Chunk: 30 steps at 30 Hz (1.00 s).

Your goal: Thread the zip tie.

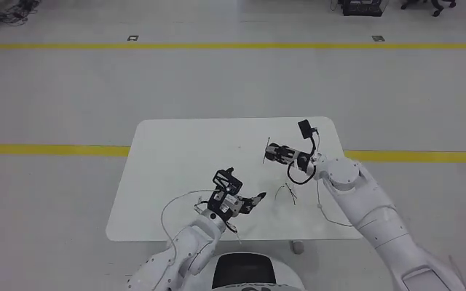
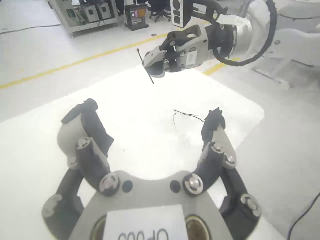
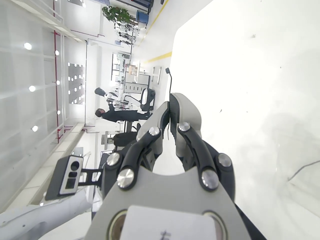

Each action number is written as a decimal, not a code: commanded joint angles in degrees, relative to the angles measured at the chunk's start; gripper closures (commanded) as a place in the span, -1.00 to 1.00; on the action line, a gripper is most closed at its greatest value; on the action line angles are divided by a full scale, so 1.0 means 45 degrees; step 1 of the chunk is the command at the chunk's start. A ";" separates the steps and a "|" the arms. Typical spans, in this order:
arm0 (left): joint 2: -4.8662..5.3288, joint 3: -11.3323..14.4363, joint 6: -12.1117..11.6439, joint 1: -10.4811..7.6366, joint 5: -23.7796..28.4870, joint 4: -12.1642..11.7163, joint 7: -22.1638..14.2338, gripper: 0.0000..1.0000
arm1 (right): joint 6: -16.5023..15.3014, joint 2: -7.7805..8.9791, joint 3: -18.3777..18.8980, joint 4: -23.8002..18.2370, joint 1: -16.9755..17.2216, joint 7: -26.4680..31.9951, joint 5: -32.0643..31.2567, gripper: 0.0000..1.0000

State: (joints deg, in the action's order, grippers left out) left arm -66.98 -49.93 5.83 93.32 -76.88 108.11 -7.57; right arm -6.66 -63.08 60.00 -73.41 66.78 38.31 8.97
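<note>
Above desk (image 1: 182, 160), right gripper (image 3: 170, 103) pinches zip tie (image 3: 170, 81) mid-strap; left gripper (image 2: 151, 108) wide, empty. Tie prob light, thin, bendy, slick: grab tail nr tip.

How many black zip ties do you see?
3: one thin black plastic zip tie pinched in the right gripper; two loose ties seemingly touch on the white table near the left gripper, possibly one bent tie.

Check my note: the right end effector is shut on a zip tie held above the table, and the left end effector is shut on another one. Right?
Wrong on the left side. The left wrist view shows the left end effector open and empty. The right end effector is shut on a zip tie held above the table.
</note>
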 commanded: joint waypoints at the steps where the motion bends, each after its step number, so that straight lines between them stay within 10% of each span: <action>1: 0.0000 -0.0012 -0.0002 0.0002 0.0037 0.0003 -0.0004 -1.00 | -0.0009 0.0001 -0.0005 -0.0004 0.0000 0.0013 -0.0016 1.00; 6: 0.0005 0.0026 -0.0090 -0.0068 -0.0202 -0.0018 0.0065 -1.00 | 0.0021 -0.0016 -0.0022 -0.0078 0.0098 -0.0053 0.0095 1.00; 10: 0.0128 0.0386 0.0200 -0.0425 -0.2906 -0.0223 -0.0065 -1.00 | 0.0207 -0.0057 0.0034 -0.0140 0.0123 0.0311 0.0660 1.00; 18: 0.1393 0.3557 0.2028 -0.3370 -0.2906 -0.1249 -0.0119 -1.00 | 0.0954 -0.0147 -0.0059 -0.0012 -0.0133 0.1001 0.1111 1.00; 26: 0.1396 0.3558 0.1997 -0.3397 -0.2906 -0.1293 -0.0115 -1.00 | 0.0971 -0.0151 -0.0054 0.0001 -0.0141 0.0994 0.1130 1.00; 30: 0.1652 0.4432 0.2060 -0.4742 -0.2906 -0.1985 -0.0232 -1.00 | 0.1136 -0.0189 -0.0115 -0.0221 -0.0012 0.0933 0.1224 1.00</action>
State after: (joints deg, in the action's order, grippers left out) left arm -59.94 -31.58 14.66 74.09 -89.96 100.03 -8.34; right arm -1.82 -63.90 59.47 -74.33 66.74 42.29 14.19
